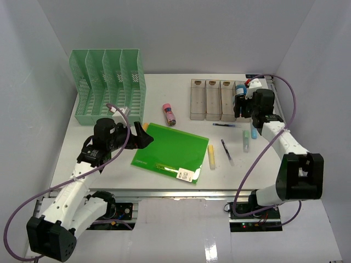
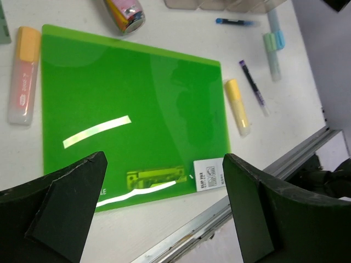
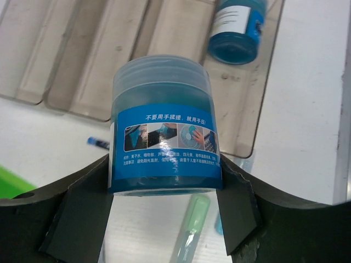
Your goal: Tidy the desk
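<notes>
My left gripper point(image 2: 164, 164) stands wide, with nothing between its fingers. It hangs over the left side of a green folder point(image 2: 131, 87), which lies flat in the middle of the desk point(image 1: 164, 87). The desk is the white top that reaches from the metal rail in front of my bases to the grey back wall.

My right gripper point(image 3: 164, 181) is closed on a small jar point(image 3: 163, 131) with a blue label, one finger on each side of it. It holds the jar over the near end of a clear tray point(image 1: 197, 101) at the back right of the desk. A second blue jar point(image 3: 237, 27) is in the rightmost compartment of this tray.

A yellow marker point(image 2: 238, 107) lies just beside the right edge of the folder, and a purple pen point(image 2: 253, 86) is near it. An orange marker point(image 2: 24, 74) lies just beside the left edge. A pink tube point(image 1: 169, 114) lies behind the folder, and a green file rack point(image 1: 109, 87) stands at the back left.
</notes>
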`<state>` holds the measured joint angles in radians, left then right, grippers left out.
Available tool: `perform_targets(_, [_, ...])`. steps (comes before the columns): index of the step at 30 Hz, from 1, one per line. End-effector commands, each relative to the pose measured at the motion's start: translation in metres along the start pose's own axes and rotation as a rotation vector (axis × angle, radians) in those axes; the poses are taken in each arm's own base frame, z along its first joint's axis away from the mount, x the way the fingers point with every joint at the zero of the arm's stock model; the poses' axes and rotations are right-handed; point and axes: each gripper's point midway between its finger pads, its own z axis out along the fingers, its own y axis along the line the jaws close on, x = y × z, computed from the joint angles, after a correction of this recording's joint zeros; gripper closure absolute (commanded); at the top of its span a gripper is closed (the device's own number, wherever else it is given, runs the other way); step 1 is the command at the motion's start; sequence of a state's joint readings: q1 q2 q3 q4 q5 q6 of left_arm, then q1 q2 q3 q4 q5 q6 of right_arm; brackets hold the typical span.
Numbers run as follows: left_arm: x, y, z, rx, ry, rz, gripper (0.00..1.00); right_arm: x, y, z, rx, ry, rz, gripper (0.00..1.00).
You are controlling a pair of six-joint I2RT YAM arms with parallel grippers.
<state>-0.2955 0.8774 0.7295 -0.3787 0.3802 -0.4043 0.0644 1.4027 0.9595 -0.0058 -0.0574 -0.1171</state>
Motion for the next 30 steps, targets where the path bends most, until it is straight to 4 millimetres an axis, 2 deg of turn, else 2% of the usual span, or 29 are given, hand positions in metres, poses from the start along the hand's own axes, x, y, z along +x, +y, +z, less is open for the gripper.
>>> perform_targets(1, [-0.003, 0.001, -0.014, -0.009, -0.044, 0.093, 0.02, -0.05, -0.046, 0.017, 0.202, -0.143, 0.026, 0.92])
perform_targets(8, [-0.001, -0.002, -0.018, 0.006, -0.06, 0.1, 0.02, -0.034, -0.065, 0.051, 0.229, -0.103, 0.058, 0.92])
perform_targets(9, [-0.001, -0.002, -0.018, 0.005, -0.058, 0.099, 0.02, -0.03, -0.078, 0.051, 0.246, -0.097, 0.075, 0.92])
perform_targets(10, [0.0, -0.001, -0.017, 0.003, -0.056, 0.098, 0.02, -0.03, -0.08, 0.055, 0.234, -0.096, 0.086, 0.92])
perform_targets(15, [0.001, 0.0, -0.015, -0.001, -0.047, 0.093, 0.02, -0.025, -0.083, 0.074, 0.181, -0.08, 0.123, 0.9])
perform_targets(19, [0.002, 0.001, -0.015, -0.003, -0.045, 0.091, 0.02, -0.023, -0.075, 0.084, 0.124, -0.073, 0.137, 0.86])
perform_targets(24, [0.005, 0.003, -0.012, -0.005, -0.03, 0.083, 0.02, -0.019, -0.07, 0.093, 0.091, -0.062, 0.151, 0.76])
perform_targets(27, [0.005, 0.003, -0.012, -0.006, -0.029, 0.081, 0.02, -0.01, -0.069, 0.101, 0.083, -0.041, 0.161, 0.72])
perform_targets(30, [0.006, 0.003, -0.012, -0.004, -0.027, 0.079, 0.02, -0.009, -0.068, 0.103, 0.075, -0.039, 0.161, 0.49])
